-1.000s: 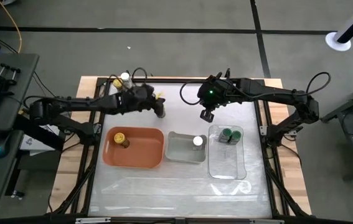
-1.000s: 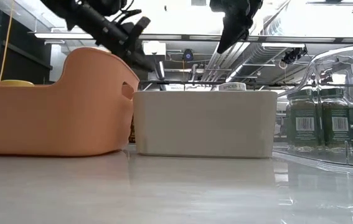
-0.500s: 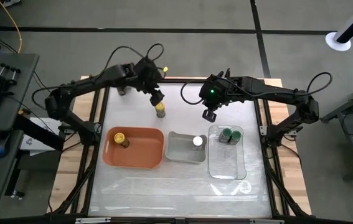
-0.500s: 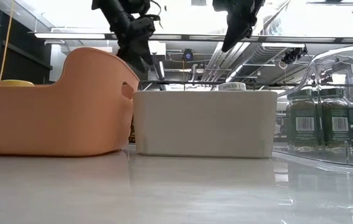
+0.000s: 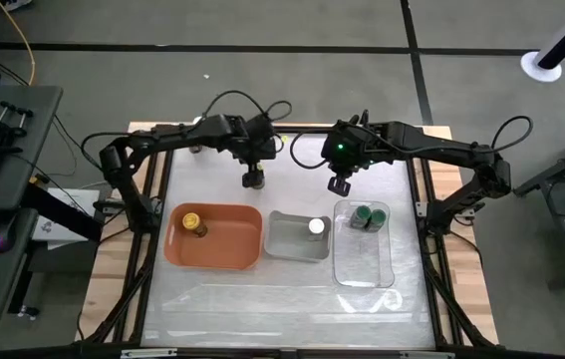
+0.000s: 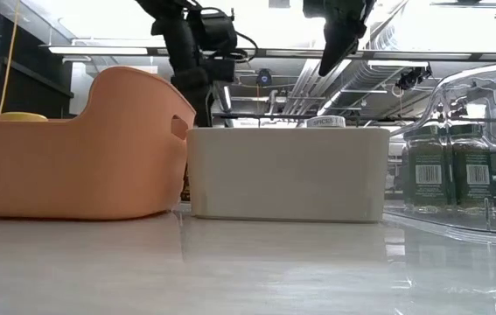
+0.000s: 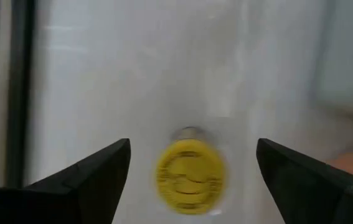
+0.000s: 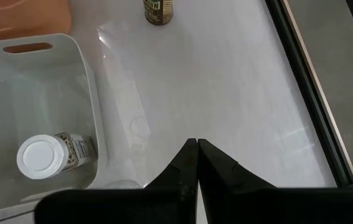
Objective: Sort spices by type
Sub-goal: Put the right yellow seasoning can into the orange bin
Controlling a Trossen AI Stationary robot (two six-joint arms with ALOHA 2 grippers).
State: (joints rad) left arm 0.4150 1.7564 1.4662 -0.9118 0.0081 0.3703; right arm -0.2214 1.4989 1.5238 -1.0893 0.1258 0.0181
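Note:
A spice jar with a yellow lid stands upright on the table's far middle. My left gripper hangs over it, pointing down, with its fingers wide open on either side and clear of the lid. In the high view this gripper hides the jar. My right gripper is shut and holds nothing. It hovers above the table just beyond the clear tray. The same jar's labelled body shows in the right wrist view.
The orange tray holds a yellow-lidded jar. To its right, the grey tray holds a white-lidded jar. Two green-lidded jars stand in the clear tray. Bare tabletop lies in front of the trays.
My left gripper came down a little over the yellow-lidded jar. It turned to point down. The jar stands where it was. My right arm kept still.

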